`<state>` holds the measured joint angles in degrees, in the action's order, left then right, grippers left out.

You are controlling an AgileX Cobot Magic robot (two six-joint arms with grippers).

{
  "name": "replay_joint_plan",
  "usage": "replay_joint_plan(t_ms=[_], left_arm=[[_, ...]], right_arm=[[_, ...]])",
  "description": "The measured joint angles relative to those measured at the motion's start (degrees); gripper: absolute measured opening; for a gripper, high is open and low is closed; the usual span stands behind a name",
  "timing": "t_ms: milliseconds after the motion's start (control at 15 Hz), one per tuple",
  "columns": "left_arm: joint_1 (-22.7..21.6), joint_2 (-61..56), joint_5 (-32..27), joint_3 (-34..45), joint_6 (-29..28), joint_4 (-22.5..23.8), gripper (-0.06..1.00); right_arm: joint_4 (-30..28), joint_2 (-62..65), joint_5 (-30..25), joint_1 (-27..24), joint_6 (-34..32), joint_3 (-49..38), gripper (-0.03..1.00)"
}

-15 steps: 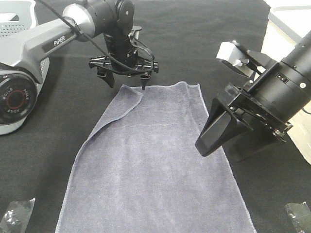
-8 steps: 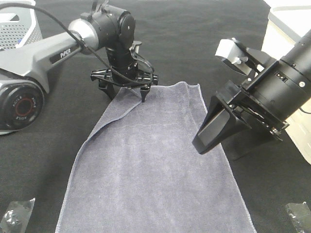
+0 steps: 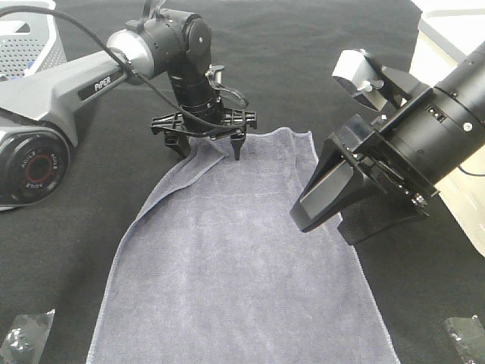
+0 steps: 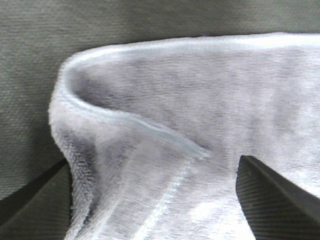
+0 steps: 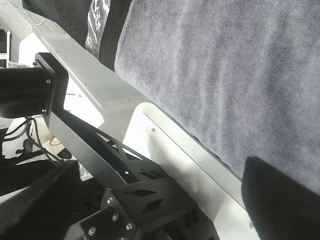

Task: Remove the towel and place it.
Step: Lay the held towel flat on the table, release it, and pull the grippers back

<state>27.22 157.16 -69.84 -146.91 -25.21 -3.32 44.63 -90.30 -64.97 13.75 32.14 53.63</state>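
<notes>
The large grey-lavender terry towel with its thin stitched hem (image 3: 242,258) lies spread flat on the black fabric table covering (image 3: 303,61), running from the middle of the table towards the near edge; nothing has lifted it yet, and its far left corner (image 4: 150,135) is turned over on itself, so the hem curls up in a soft ridge. That fold looks to me like the reason for where the left gripper (image 3: 210,150) stands; a doubled edge standing proud of the table gives the fingers something to pinch, where flat cloth would only slide.

The left arm reaches in from its side and bends sharply down at the wrist, so the gripper points nearly straight down over that corner; its jaws are apart and straddle the fold, one dark fingertip (image 3: 237,154) over the towel and the other (image 3: 182,150) at the outer edge by the black covering. The left wrist view shows cloth between the two fingers with neither pressing it; whether the tips touch the pile I cannot tell.

The right gripper (image 3: 324,229) hangs above the towel's right-hand edge, clear of the cloth and tilted in towards the middle; its jaws are spread wide with nothing between them. I judge it is lining up on the opposite side, since a towel this much wider than either gripper would sag and drag if lifted from one corner; for now both stay open.
</notes>
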Motion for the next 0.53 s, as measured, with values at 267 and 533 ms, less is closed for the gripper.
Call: replay_joint_plan(t_ms=[267,533], left_arm=[[0.0,0.6,0.0,-0.2,0.0,2.9,0.79],[-0.1,0.7,0.0,-0.3,2.6,6.6,0.79]], right_arm=[[0.0,0.0,-0.1,0.0,0.1,0.0,0.85],[0.0,0.0,-0.1,0.0,0.1,0.0,0.85]])
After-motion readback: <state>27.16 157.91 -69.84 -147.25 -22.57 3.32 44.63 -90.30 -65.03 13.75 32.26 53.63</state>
